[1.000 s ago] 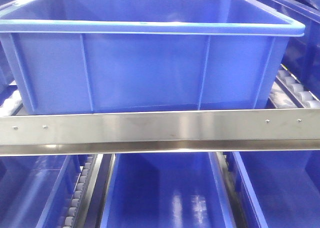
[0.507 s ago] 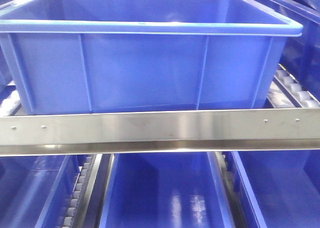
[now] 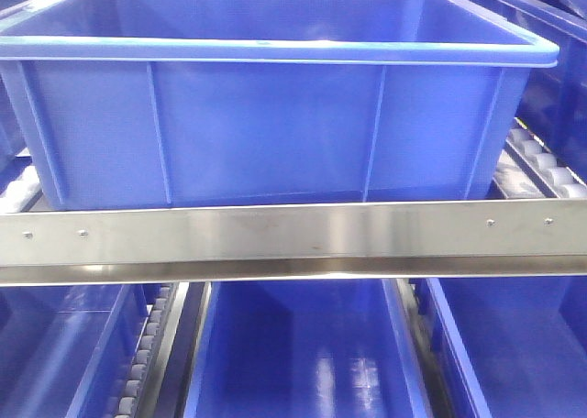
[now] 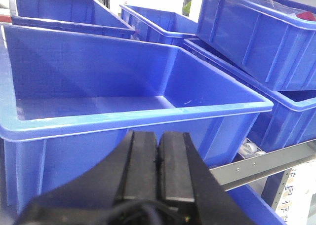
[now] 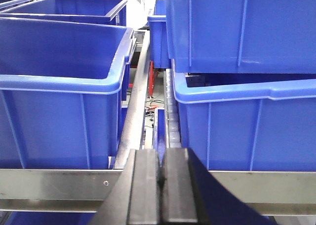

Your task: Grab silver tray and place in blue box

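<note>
Almost nothing has moved since the earlier front frames: the blue box [image 3: 275, 97] shifts only a trace against the steel rail [image 3: 293, 239] that runs across the shelf in front of it, which reads more as camera wobble than as work done. The box sits on the roller rack, open-topped, and the left wrist view shows bare blue floor inside it, with nothing silver in there. The silver tray does not appear in any of the three views, so I cannot say where it lies; it may be below or behind what the cameras cover. The left gripper [image 4: 158, 158] hangs just in front of the near wall of the box, its fingers [image 4: 140, 161] pressed together with nothing between them. The right gripper [image 5: 159, 178] is low before the rail, looking down the gap between the blue box on its left and the stacked bins [image 5: 242, 87] on its right, fingers likewise closed on nothing. Judged from this, the task has hardly started: the tray is neither found nor gripped, and the finding, lifting, carrying and setting down inside the box all remain.
</note>
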Controlling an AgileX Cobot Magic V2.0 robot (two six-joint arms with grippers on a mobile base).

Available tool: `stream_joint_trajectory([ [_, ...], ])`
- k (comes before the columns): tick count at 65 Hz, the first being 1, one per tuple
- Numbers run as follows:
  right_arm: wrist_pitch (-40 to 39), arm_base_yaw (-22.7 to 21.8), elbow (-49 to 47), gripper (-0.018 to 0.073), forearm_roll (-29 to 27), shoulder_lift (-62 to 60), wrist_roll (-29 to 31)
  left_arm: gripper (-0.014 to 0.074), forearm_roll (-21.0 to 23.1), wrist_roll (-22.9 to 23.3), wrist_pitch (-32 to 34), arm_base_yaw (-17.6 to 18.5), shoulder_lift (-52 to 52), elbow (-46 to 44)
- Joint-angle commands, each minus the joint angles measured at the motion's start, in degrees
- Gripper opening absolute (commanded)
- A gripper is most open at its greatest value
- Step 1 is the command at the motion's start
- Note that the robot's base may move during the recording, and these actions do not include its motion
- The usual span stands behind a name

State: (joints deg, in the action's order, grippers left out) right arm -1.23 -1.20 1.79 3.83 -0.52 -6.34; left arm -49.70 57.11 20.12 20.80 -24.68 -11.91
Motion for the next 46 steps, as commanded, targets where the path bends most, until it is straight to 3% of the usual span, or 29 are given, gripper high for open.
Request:
stream_joint_trajectory([
  [1,-5.42,-0.30,0.12,0.0049,0.71,-1.21,-0.14,-0.0098,0.96,0.25,3.38,0.06,-0.13,-1.64],
  [46,-5.92,-0.30,0.12,0.0049,0.71,-1.21,-0.14,-0.0098,0.96,0.25,3.38,0.06,-0.13,-1.64],
])
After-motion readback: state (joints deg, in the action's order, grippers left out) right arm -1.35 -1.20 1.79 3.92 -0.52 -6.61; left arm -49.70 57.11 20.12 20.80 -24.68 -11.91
